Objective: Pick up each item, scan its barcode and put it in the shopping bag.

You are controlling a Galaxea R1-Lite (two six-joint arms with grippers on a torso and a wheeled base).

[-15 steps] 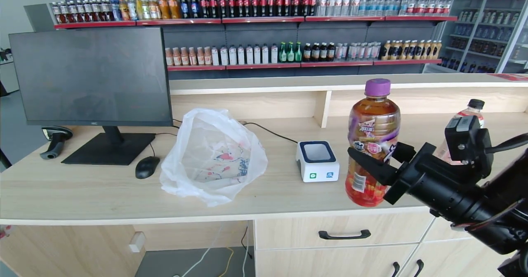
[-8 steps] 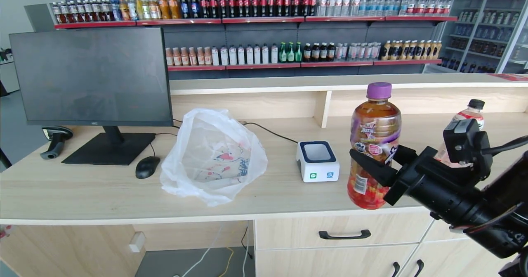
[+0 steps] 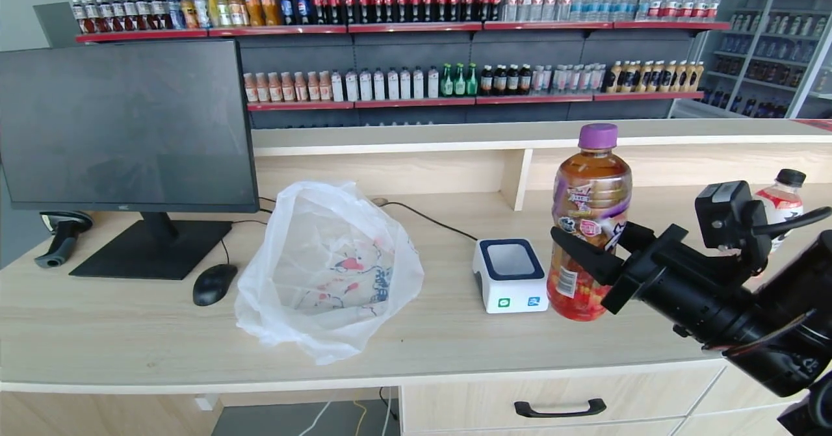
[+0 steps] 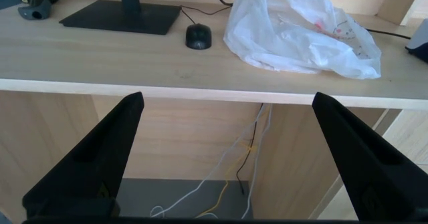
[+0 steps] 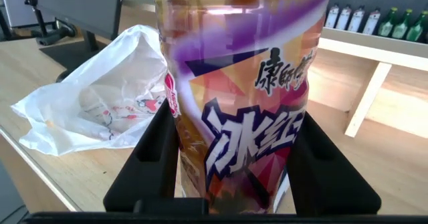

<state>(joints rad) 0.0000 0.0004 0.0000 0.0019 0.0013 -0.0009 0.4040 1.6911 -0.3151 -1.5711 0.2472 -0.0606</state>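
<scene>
An amber tea bottle (image 3: pixel 590 218) with a purple cap is held upright, my right gripper (image 3: pixel 601 251) shut on its lower half. It stands just right of the white barcode scanner (image 3: pixel 510 283); I cannot tell whether its base touches the counter. In the right wrist view the bottle (image 5: pixel 241 97) sits between both black fingers (image 5: pixel 155 154). The white plastic shopping bag (image 3: pixel 331 267) lies slumped on the counter left of the scanner. A second bottle (image 3: pixel 780 205) with a black cap stands far right. My left gripper (image 4: pixel 227 102) hangs open in front of the counter, a little above its edge.
A monitor (image 3: pixel 123 124) on a black stand, a mouse (image 3: pixel 213 283) and a handheld scanner (image 3: pixel 62 234) occupy the counter's left side. A cable runs behind the bag. A raised wooden ledge (image 3: pixel 520 140) backs the counter, and drawers (image 3: pixel 559 410) sit below it.
The head camera has shifted, so the whole scene sits differently. The right gripper with the bottle is now closer to the barcode scanner.
</scene>
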